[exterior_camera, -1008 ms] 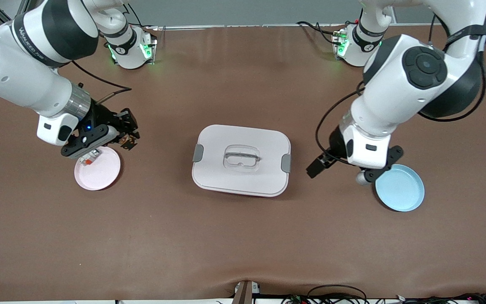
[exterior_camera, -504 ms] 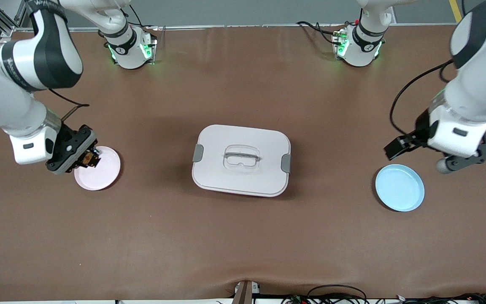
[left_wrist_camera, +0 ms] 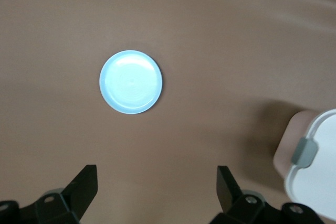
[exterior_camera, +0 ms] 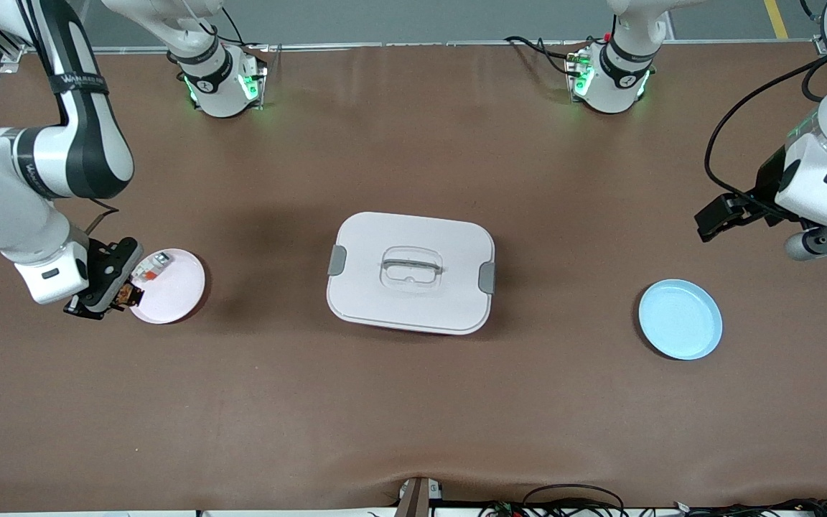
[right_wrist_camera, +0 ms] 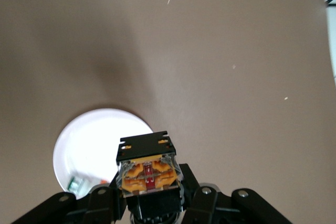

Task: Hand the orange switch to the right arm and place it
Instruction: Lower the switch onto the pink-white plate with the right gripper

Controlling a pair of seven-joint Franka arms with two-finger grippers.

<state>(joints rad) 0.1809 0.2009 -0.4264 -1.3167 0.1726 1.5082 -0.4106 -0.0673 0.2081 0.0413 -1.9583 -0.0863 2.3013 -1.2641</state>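
Right gripper (exterior_camera: 124, 293) is clamped on the orange switch (right_wrist_camera: 147, 168); in the right wrist view the switch sits between the fingers, black cap outward, orange-and-clear body toward the palm. The gripper hangs just over the edge of the pink plate (exterior_camera: 176, 298), at the plate's rim toward the right arm's end of the table. On that plate, just beside the gripper, lies a small white-grey part (exterior_camera: 151, 266) with a red-orange piece, not touching the switch. Left gripper (left_wrist_camera: 157, 184) is wide open and holds nothing, up over bare table (exterior_camera: 413, 402) at the left arm's end; the left arm is still drawing back. The blue plate (exterior_camera: 680, 319) lies on the table below and apart from the left gripper, toward the front camera and the table's middle. The white lidded box (exterior_camera: 410, 271) sits mid-table, well apart from both grippers, roughly between them; its grey latch corner shows in the left wrist view.
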